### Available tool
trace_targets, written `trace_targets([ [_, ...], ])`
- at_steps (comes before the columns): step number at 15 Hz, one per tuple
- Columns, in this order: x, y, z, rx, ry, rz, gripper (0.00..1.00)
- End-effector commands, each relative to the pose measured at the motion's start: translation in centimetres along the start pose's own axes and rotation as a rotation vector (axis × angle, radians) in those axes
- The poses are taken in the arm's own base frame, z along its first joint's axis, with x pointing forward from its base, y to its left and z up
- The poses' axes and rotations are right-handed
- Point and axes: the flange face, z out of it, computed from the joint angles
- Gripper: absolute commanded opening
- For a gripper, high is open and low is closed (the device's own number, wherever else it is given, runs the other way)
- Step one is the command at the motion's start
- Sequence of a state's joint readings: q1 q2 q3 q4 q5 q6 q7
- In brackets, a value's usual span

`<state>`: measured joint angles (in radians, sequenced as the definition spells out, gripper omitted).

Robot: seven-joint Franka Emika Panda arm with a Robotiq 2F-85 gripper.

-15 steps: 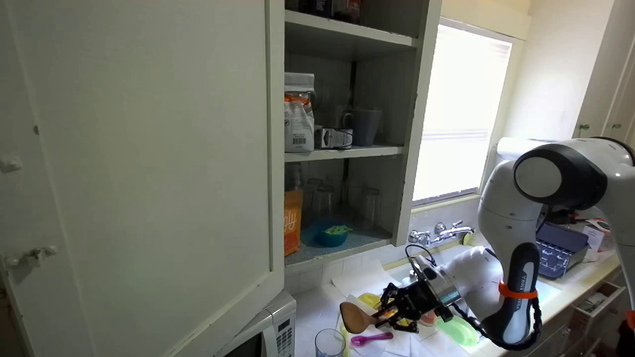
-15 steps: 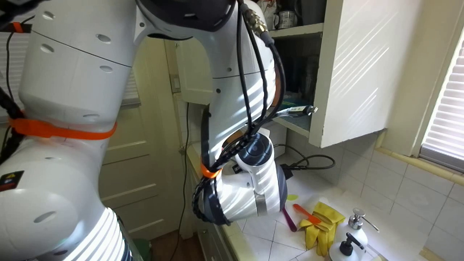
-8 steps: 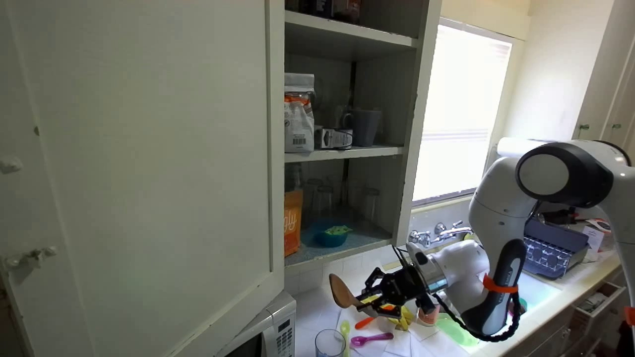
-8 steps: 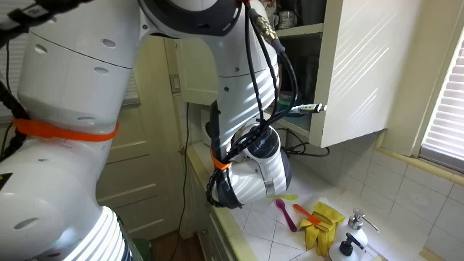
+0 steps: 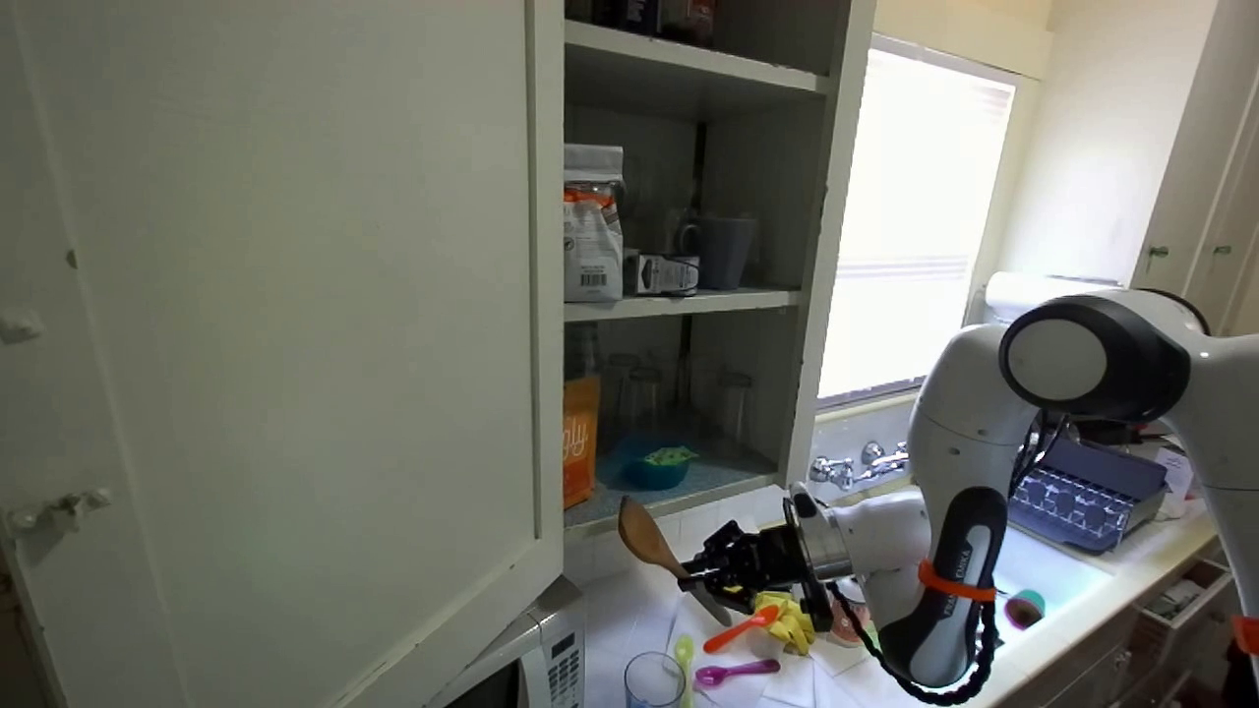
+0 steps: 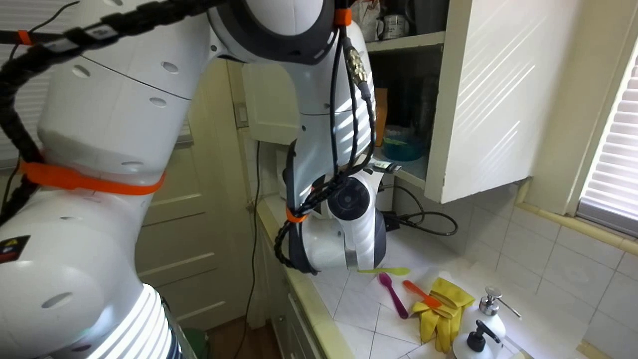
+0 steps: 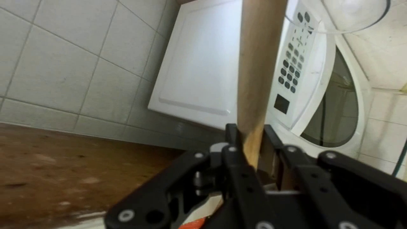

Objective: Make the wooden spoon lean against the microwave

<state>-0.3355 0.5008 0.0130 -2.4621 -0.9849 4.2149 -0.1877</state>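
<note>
"Cupboard door (image 5: 325, 275) at far left in an exterior view, swung open and hiding part of the microwave (image 5: 563, 661). What's next?"

"A drinking glass (image 5: 653, 680), standing near the microwave. Just beside it lies a green spoon (image 5: 685, 653), then a purple spoon (image 5: 736, 673), an orange spoon (image 5: 740, 629) and yellow gloves (image 5: 792, 629). The orange one's end meets the gloves."

"And edges, open room?"

"Bare counter (image 5: 615, 615) shows between microwave and gloves, behind the glass. Its front edge (image 6: 316, 319) is plain in an exterior view. The cupboard's bottom edge (image 5: 679, 504) hangs overhead, and farther right comes the sink (image 5: 1057, 570)."

"How's the gripper (image 7: 251, 131)?"

"Clamped. In the wrist view its fingers (image 7: 233, 133) press the wooden spoon (image 7: 257, 73) from both sides, at the handle, with the gap only as wide as the wood."

"Where's that spoon, then?"

"Held in the air, right of the microwave and apart from it, as an exterior view shows. It's tilted, bowl up and to the left, with the handle's end poking out below the fingers."
</note>
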Motion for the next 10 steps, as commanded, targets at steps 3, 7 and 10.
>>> trace_targets([
  [3,2.0,-0.3,1.6,-0.044,0.101,0.096,0.05],
  [7,3.7,-1.0,2.8,0.0,0.195,0.097,0.05],
  [10,4.3,-1.5,3.0,0.006,0.163,0.103,0.21],
])
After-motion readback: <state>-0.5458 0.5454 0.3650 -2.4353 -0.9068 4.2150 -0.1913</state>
